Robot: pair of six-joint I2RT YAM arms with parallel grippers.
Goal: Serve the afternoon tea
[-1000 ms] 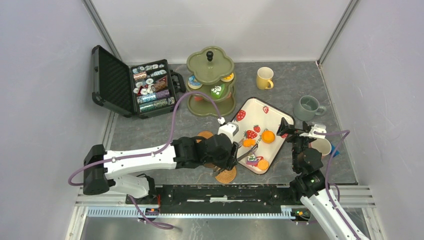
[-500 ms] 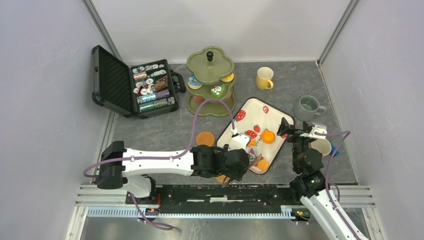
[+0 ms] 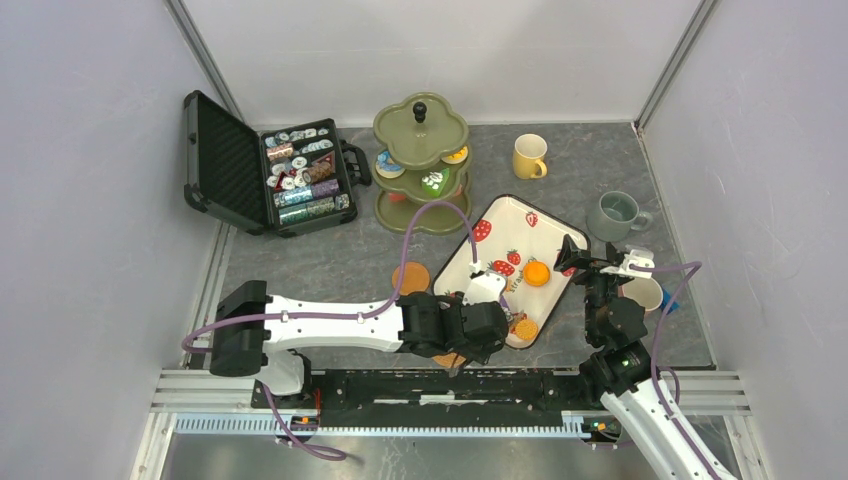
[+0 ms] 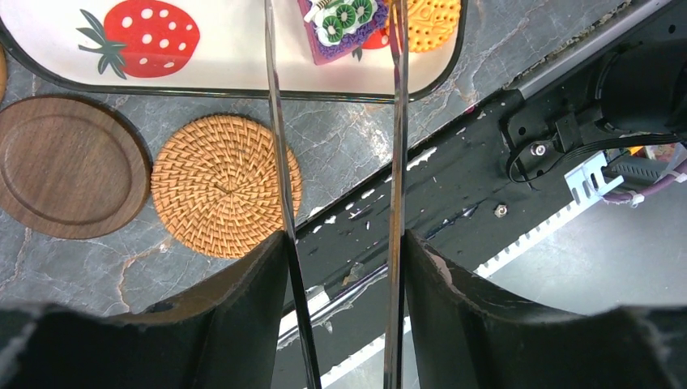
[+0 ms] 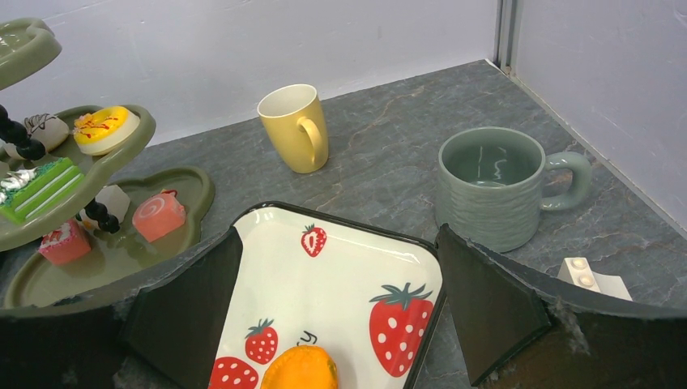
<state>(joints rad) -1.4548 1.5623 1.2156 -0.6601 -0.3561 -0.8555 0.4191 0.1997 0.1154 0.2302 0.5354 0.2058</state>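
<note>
My left gripper (image 3: 476, 326) is shut on metal tongs (image 4: 397, 146). In the left wrist view the gripper (image 4: 344, 243) holds the two blades apart, and their tips straddle a purple cake (image 4: 336, 24) at the near corner of the strawberry tray (image 3: 510, 222). An orange donut (image 3: 525, 329) lies beside it and an orange cake (image 3: 537, 272) lies further up the tray. My right gripper (image 3: 577, 256) is open and empty above the tray's right edge (image 5: 336, 316). The olive stand (image 3: 421, 160) holds several cakes. The yellow mug (image 3: 529, 156), grey-green mug (image 3: 614, 214) and pink mug (image 3: 645, 293) stand to the right.
A wooden coaster (image 4: 65, 166) and a wicker coaster (image 4: 225, 185) lie by the tray's near edge; another brown coaster (image 3: 410, 277) sits left of the tray. The open black chip case (image 3: 290, 175) is at the back left. The black base rail (image 3: 450, 385) runs just below my left gripper.
My left arm has moved a little toward the near edge, carrying the tongs to the purple cake at the tray's near corner. The right arm has not moved.
</note>
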